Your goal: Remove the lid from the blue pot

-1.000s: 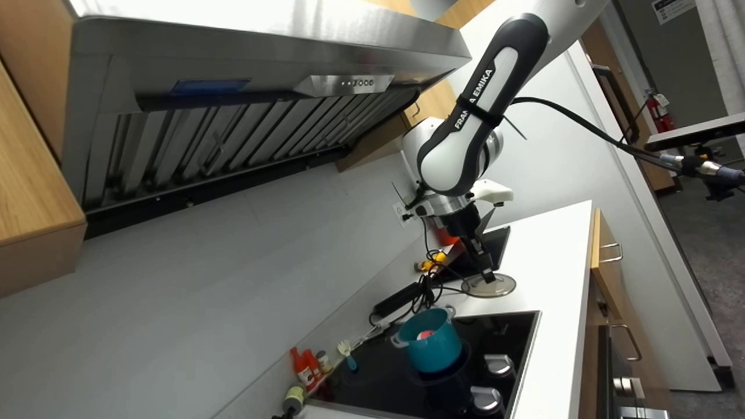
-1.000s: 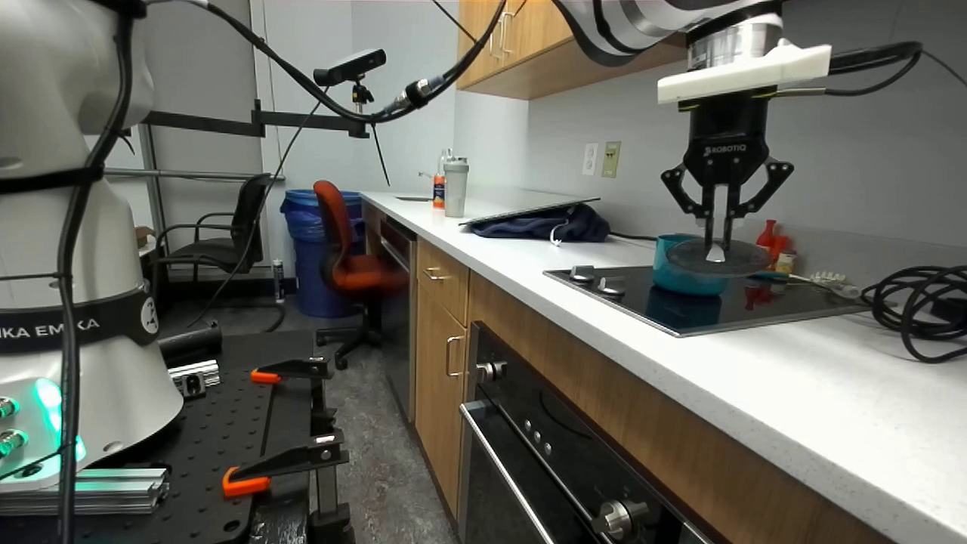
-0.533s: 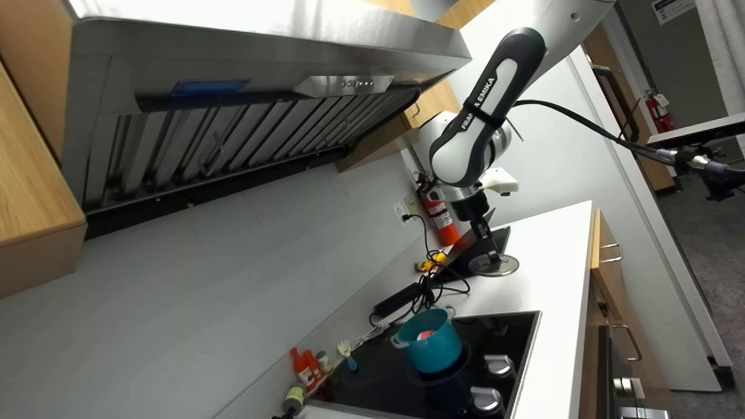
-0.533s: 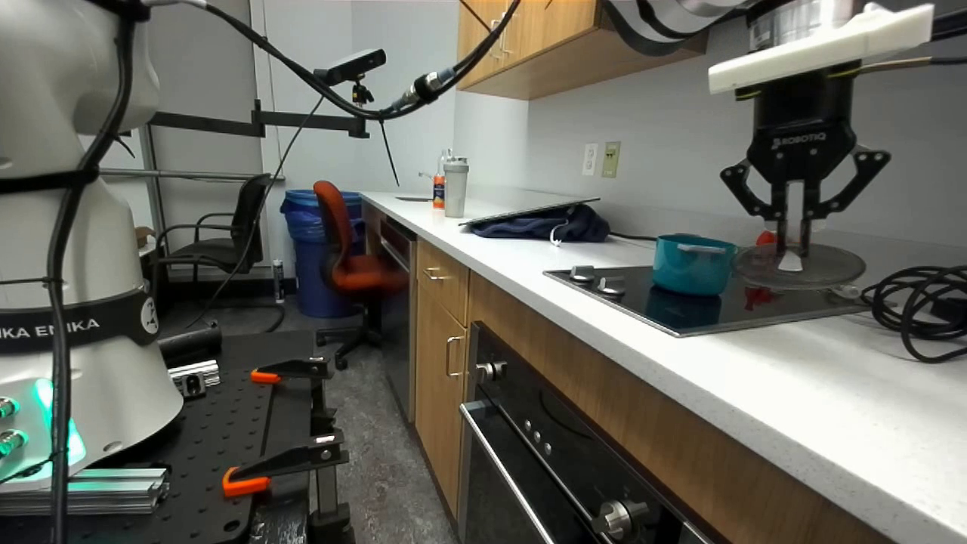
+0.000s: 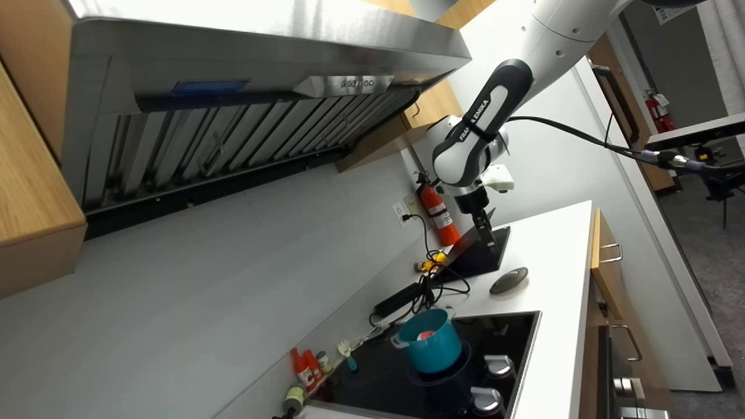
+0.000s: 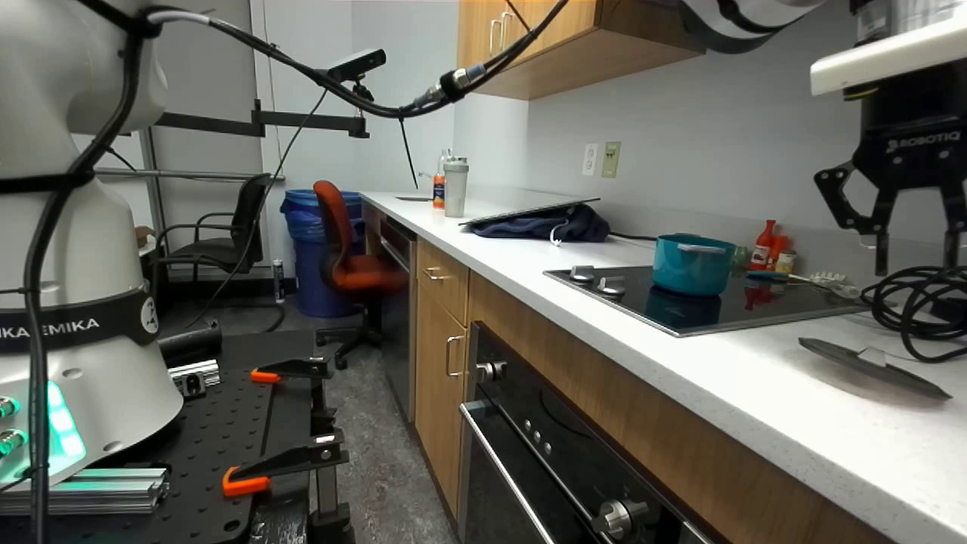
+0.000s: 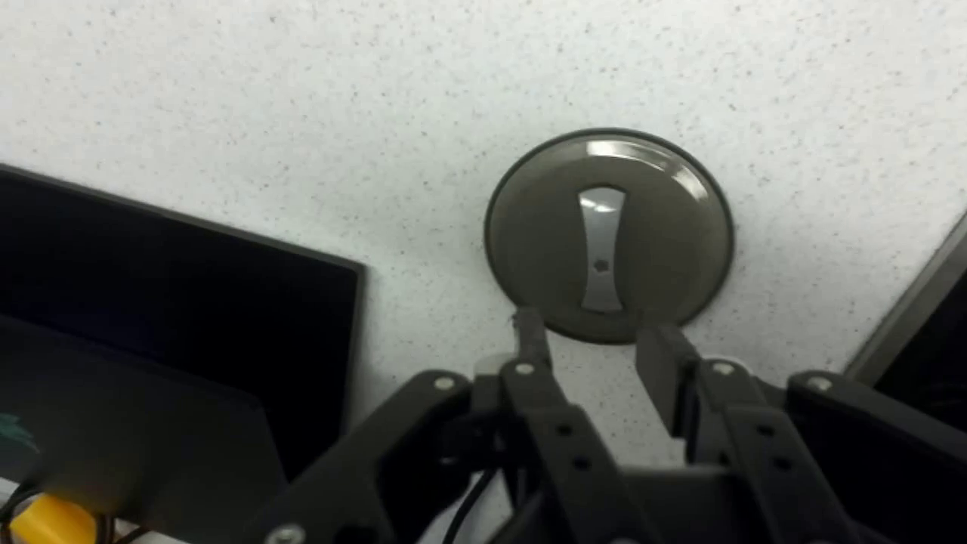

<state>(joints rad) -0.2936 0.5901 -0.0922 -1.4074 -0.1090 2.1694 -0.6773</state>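
Note:
The teal-blue pot [image 5: 433, 350] stands uncovered on the black cooktop, with something red and white inside; it also shows in an exterior view [image 6: 684, 264]. Its round glass lid [image 5: 508, 280] with a grey strap handle is by the white counter beside the cooktop. In both exterior views the lid [image 6: 869, 369] looks tilted, with a shadow under it. In the wrist view the lid [image 7: 672, 234] lies ahead of the fingertips. My gripper [image 7: 593, 321] is open and empty; it is above and apart from the lid in both exterior views [image 5: 489, 247] [image 6: 916, 268].
The cooktop [image 6: 778, 302] has knobs near its front. A dark flat panel [image 7: 302, 302] lies beside the lid. A coiled black cable [image 6: 925, 302], red bottles [image 6: 761, 245] and a utensil [image 6: 823, 279] are near the wall. A range hood [image 5: 262, 58] hangs above.
My gripper, which held the lid by its handle, has opened and let go. The arm has moved further from the pot, and the lid is now below the gripper and tilted.

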